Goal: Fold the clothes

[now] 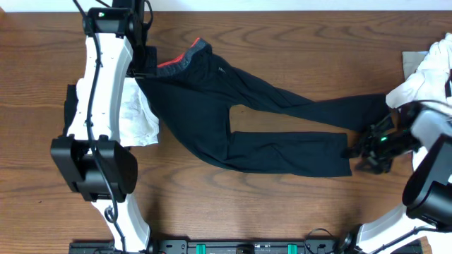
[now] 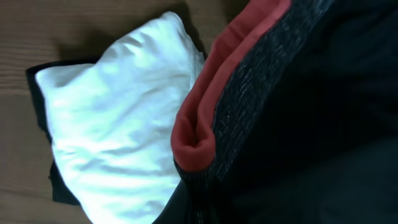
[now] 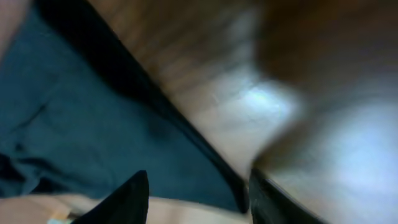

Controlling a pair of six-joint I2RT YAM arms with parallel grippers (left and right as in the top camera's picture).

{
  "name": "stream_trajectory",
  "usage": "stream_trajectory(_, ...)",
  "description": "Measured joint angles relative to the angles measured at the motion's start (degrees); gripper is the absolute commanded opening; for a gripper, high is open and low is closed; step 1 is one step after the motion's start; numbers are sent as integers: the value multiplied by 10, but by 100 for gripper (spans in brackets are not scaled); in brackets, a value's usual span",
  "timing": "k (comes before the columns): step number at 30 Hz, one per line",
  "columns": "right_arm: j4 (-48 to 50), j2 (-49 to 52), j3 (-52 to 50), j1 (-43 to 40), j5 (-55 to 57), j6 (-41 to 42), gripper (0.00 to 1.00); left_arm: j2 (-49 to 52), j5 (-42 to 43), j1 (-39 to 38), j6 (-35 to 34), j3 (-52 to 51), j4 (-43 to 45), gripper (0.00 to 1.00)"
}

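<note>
Closest to me, my right end effector (image 1: 367, 148) hangs over the cuff end of the black trousers (image 1: 198, 113). Its fingers are spread apart with dark cloth between them. Its own camera is blurred, showing only dark cloth and bare worktop (image 1: 282, 204). The trousers' waist is held up off the worktop, legs running right and slightly parted. To the left, a folded white garment (image 1: 141, 120) sits on a black garment (image 1: 70, 106), just beside the trousers' seat. Farther back, my left end effector (image 1: 145, 65) is closed on the grey-and-red waistband (image 1: 185, 58), whose red lining is turned outward. At the far right edge lies a white pile (image 1: 432, 70).
</note>
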Motion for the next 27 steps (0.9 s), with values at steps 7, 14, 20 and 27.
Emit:
stream_trajectory(7, 152, -46, -74, 56, -99, 31, 27, -9, 0, 0, -7, 0, -3, 6)
stream_trajectory(14, 174, -32, -89, 79, -126, 45, 1, -9, 0, 0, -7, 0, -3, 6)
stream_trajectory(20, 100, -33, -44, 54, -86, 42, 1, -9, 0, 0, -7, 0, -4, 6)
stream_trajectory(27, -14, -71, 139, -57, 4, 42, 1, -9, 0, 0, -7, 0, -9, 6)
